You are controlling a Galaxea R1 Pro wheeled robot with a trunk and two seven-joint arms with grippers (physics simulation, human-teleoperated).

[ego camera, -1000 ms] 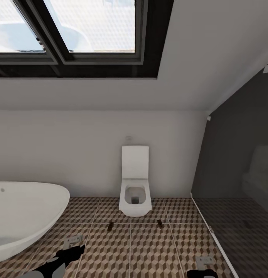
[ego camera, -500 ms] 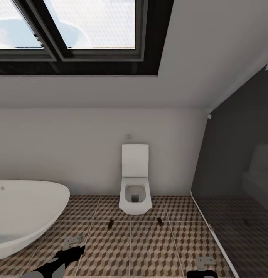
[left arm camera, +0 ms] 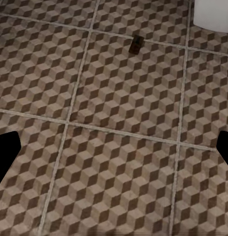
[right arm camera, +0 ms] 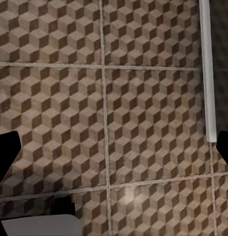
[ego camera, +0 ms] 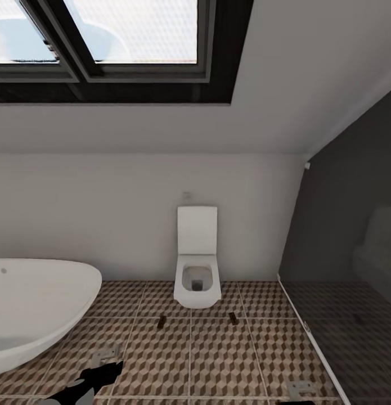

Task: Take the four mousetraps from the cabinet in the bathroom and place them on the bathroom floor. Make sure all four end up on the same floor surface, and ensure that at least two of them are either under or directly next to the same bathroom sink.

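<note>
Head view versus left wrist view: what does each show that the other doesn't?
Only the head view: the bathtub, the window, the whole toilet and a second mousetrap right of it. Only the left wrist view: the left claw, open, over bare tiles. Both share the patterned floor and the left-hand mousetrap.

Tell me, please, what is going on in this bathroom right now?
The robot faces the toilet with both grippers empty and open over the bathroom floor. Two mousetraps already lie on the tiles in front of the toilet, one to its left and one to its right. The bathtub is on the left. Nothing is being held at this moment.
</note>
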